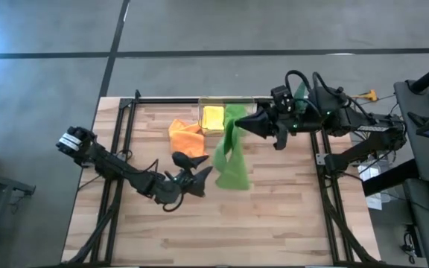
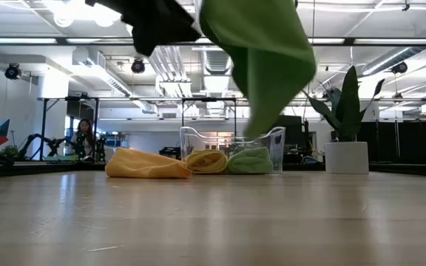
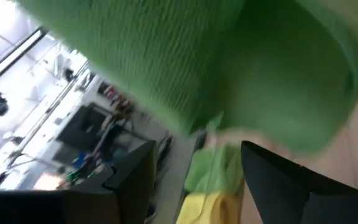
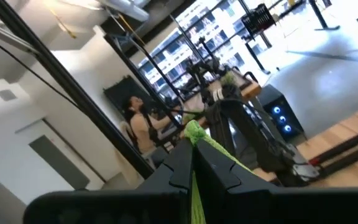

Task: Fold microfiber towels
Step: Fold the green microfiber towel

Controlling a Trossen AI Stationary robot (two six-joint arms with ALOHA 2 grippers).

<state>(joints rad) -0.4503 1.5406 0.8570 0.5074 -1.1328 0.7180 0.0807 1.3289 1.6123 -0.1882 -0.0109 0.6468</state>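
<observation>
above, right gripper (image 1: 238,124) clamped shut on green towel (image 1: 232,152), hung clear of table (image 1: 274,216). left gripper (image 1: 201,170) parted, empty, just beside towel's lower edge. orange towel (image 1: 185,136) beside bin (image 1: 213,117) holding folded yellow towel (image 1: 212,116).

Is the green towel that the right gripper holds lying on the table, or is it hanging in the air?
Hanging. The right gripper pinches the green towel by its top; in the low view it dangles above the table.

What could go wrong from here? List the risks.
1. The right gripper pinches only a corner of the hanging green towel, so it may slip out.
2. The open left gripper beside the drape may miss its loose edge.
3. The dangling towel could drag the orange towel or snag the clear bin.
</observation>
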